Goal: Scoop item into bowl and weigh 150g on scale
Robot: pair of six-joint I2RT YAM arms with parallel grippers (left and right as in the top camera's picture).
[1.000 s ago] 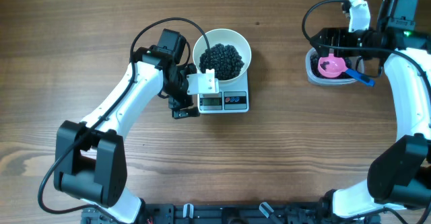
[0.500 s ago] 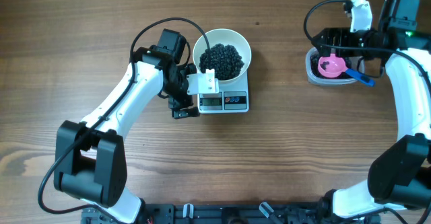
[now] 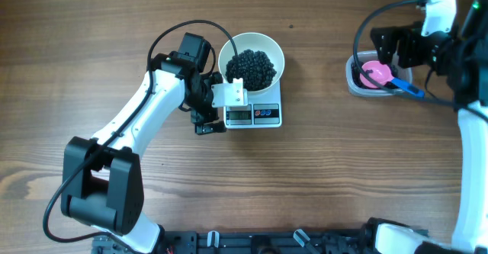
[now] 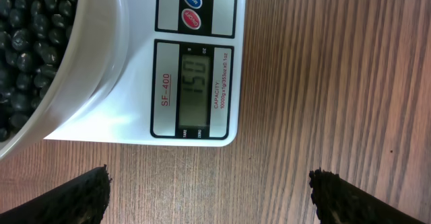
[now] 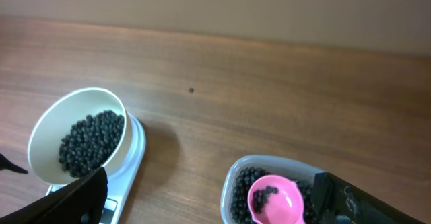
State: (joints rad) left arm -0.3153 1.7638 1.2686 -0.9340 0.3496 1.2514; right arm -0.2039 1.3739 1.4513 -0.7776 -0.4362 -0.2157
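The white bowl (image 3: 276, 53) stands on the white scale (image 3: 267, 115), heaped with black beans (image 3: 252, 69). In the left wrist view the scale's display (image 4: 194, 81) reads 150, with the bowl's wall (image 4: 87, 83) and beans (image 4: 27, 35) at the left. My left gripper (image 4: 212, 197) is open over bare wood just off the scale's display end, holding nothing. My right gripper (image 5: 209, 200) is open and raised above the tub, empty. The pink scoop (image 5: 275, 200) lies in the clear tub (image 5: 232, 183) on more beans.
The tub (image 3: 354, 82) sits at the far right, and the scoop's blue handle (image 3: 410, 91) sticks out over its rim. One stray bean (image 5: 190, 90) lies on the wood behind the bowl. My left arm (image 3: 145, 113) stretches across the left half of the table.
My right arm has lifted and drawn back to the right, away from the tub. The scoop stays in the tub. The left arm, bowl and scale have not moved.
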